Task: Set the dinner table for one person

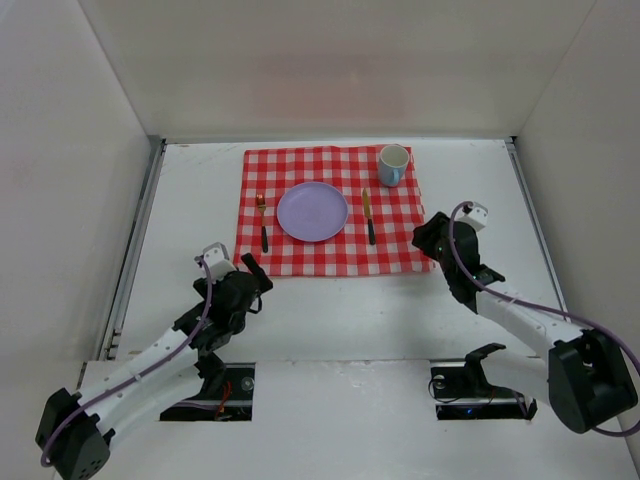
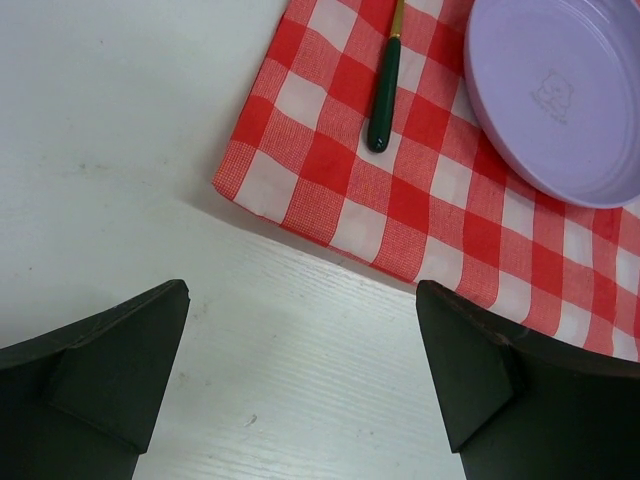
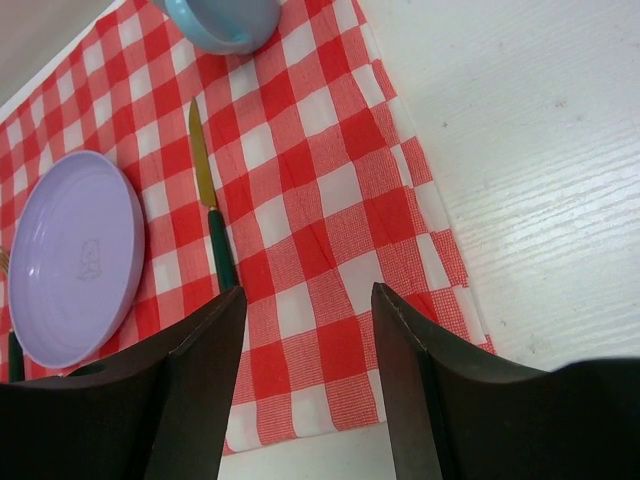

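The white dinner table carries a red-and-white checked cloth. On the cloth lie a lilac plate, a fork to its left, a knife to its right and a light blue mug at the far right corner. My left gripper is open and empty, just off the cloth's near left corner. My right gripper is open and empty over the cloth's near right corner. The wrist views show the plate, the fork handle, the knife and the mug.
White walls enclose the table on the left, back and right. Two openings at the near edge hold the arm bases. Bare white table lies left, right and in front of the cloth.
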Motion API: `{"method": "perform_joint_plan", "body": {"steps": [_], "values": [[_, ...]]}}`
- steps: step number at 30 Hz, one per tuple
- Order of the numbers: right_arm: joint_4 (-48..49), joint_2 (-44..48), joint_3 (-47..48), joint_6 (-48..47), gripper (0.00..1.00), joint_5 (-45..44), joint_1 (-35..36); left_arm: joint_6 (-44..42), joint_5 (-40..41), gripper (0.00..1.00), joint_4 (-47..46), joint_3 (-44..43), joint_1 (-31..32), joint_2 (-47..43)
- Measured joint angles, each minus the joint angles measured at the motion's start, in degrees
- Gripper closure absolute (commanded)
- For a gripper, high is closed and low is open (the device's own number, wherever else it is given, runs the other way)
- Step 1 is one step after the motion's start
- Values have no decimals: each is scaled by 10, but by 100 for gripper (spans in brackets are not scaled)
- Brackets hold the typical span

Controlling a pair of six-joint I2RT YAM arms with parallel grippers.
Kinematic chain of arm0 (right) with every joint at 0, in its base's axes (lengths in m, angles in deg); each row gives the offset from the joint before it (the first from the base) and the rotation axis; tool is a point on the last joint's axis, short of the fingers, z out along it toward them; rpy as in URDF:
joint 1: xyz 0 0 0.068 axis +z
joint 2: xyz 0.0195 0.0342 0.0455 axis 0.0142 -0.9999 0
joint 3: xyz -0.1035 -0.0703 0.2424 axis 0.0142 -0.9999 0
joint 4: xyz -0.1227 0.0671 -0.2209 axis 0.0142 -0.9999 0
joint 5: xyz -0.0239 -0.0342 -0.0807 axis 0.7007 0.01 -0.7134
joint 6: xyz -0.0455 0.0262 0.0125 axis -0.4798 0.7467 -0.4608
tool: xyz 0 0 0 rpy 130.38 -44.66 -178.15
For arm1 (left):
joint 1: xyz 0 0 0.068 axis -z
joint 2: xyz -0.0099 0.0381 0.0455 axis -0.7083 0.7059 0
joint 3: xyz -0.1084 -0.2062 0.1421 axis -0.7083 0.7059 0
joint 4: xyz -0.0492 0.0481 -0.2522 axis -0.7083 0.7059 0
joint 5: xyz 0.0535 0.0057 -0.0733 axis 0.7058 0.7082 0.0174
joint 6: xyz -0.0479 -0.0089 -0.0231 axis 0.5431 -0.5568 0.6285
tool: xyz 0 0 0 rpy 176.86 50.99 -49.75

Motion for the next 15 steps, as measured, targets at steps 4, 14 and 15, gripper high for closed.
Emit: {"method": "perform_joint_plan", "body": {"steps": [4, 14, 15], "values": [[3, 9, -2, -2, 41, -12, 0, 12, -4, 0, 0, 1, -2, 9], [17, -2, -14, -7, 41, -71, 0, 23, -16, 0, -29, 1, 29, 60], [26, -5, -19, -10, 41, -77, 0, 23, -18, 0, -33, 2, 31, 63]]}}
